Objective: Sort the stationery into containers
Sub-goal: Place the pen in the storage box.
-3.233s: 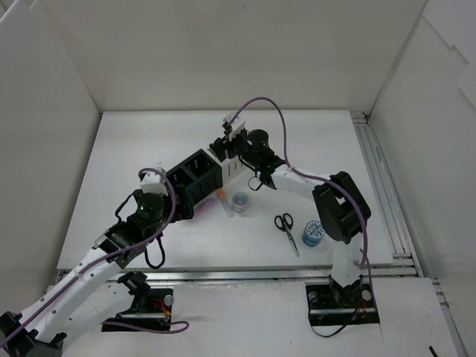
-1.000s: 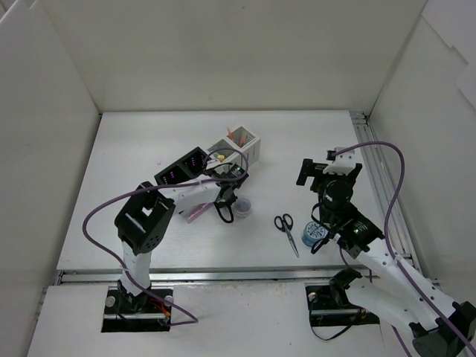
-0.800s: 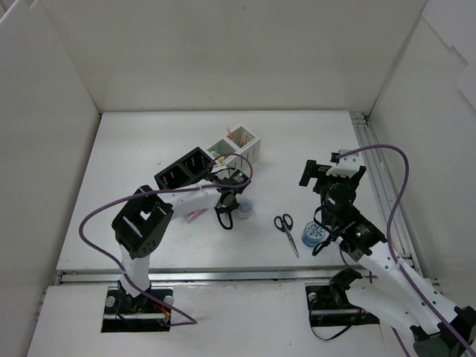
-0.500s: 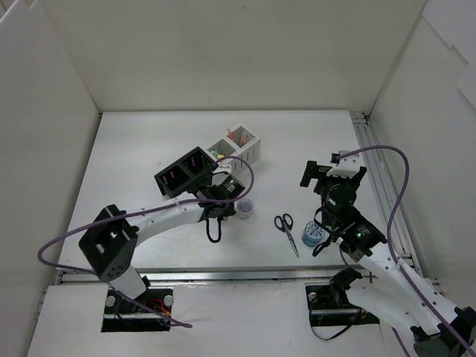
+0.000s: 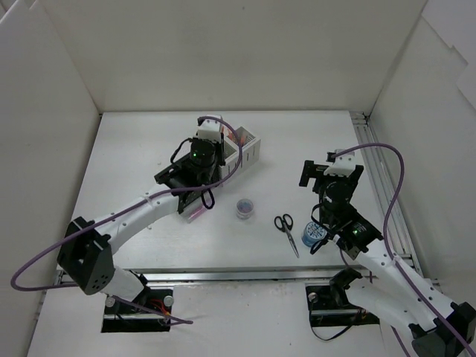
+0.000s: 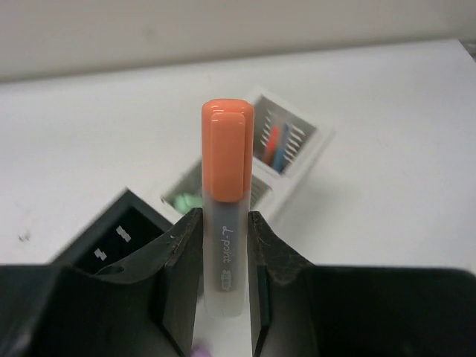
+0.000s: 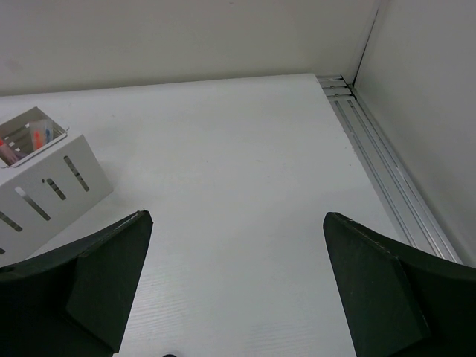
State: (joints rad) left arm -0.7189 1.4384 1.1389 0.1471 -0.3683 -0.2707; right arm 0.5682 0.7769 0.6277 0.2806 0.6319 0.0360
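Observation:
My left gripper (image 6: 224,230) is shut on an orange-capped marker (image 6: 227,149) with a clear barrel, held upright between the fingers. In the top view the left gripper (image 5: 210,158) hangs over the containers (image 5: 251,151). Beyond the marker I see a white compartment (image 6: 286,137) with pens, a second white one holding a pale green eraser (image 6: 184,199), and a black compartment (image 6: 119,238). A purple-lidded tub (image 5: 244,207), scissors (image 5: 285,227), a blue tape roll (image 5: 312,234) and a pink pen (image 5: 197,213) lie on the table. My right gripper (image 7: 238,223) is open and holds nothing.
The white side walls close in the table on the left, back and right. A metal rail (image 5: 379,186) runs along the right edge. In the right wrist view, the white container (image 7: 44,178) sits at far left.
The left gripper rose from beside the purple tub and moved back over the containers, carrying the orange marker. The right arm has moved away from the containers to the right.

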